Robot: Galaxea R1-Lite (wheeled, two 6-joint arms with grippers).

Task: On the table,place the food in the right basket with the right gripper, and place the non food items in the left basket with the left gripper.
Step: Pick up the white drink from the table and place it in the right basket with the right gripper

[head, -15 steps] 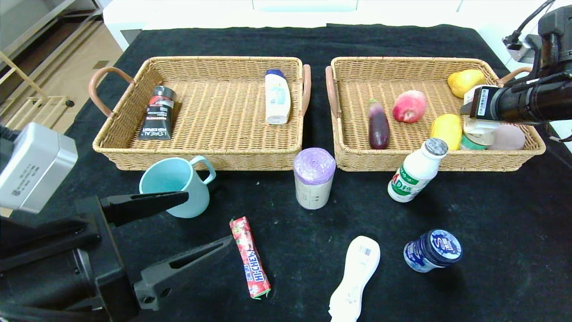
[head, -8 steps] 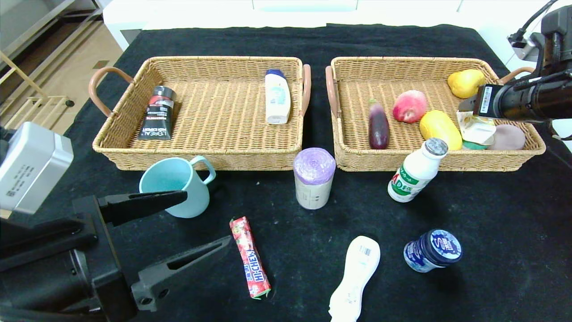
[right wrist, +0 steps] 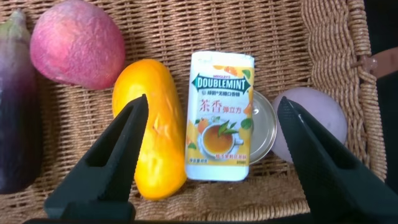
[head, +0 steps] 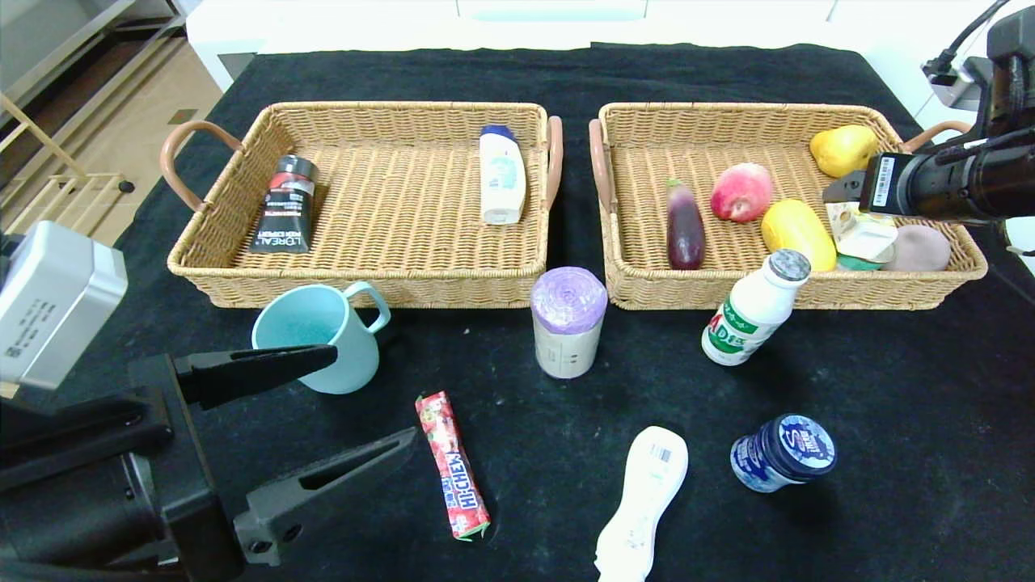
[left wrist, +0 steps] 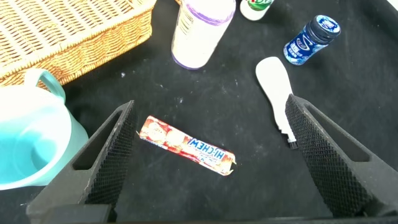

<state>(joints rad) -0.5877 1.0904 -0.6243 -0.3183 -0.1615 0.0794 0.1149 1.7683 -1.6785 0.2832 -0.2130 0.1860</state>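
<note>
Overhead, the right gripper (right wrist: 211,155) hangs above the right basket (head: 808,295) at about two o'clock on the table (head: 889,420), its fingers spread wide with nothing between them. Below it a pale yellow carton (right wrist: 221,115) (printed DOUBLEMINT) lies flat, leaning partly on a round tin (right wrist: 264,127), beside a yellow fruit (right wrist: 152,140). Low at eight o'clock, the left gripper (head: 315,412) is level and open too, its fingers flanking a red candy stick (left wrist: 186,144) lying on the cloth. A teal mug (head: 319,335) stands just beside its upper finger. Farther right a purple-topped roll (head: 568,323) and a milk bottle (head: 752,311) stand upright before the baskets; a slim white bottle (head: 643,501) lies at six o'clock, near a blue-lidded jar (head: 783,453)
</note>
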